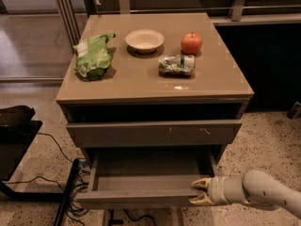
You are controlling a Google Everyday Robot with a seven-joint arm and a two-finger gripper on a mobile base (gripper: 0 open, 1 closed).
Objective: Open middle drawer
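Observation:
The middle drawer (136, 197) is pulled out at the bottom of the taupe cabinet. Its plain grey front faces me and its grey interior (146, 168) is open to view and holds nothing. My gripper (197, 192) reaches in from the lower right, at the right end of the drawer front. One fingertip (201, 182) sits just inside the front's top edge and the other lies against its outer face, so the front sits loosely between them. Above it, the taller front with whitish scratch marks (150, 133) stands closed.
On the cabinet top (141, 81) are a green bag (94, 55), a white bowl (144, 40), a red apple (191, 43) and a crushed can (176, 65). A black stand (14, 126) and cables (70, 187) lie on the floor at the left. A dark wall panel stands at the right.

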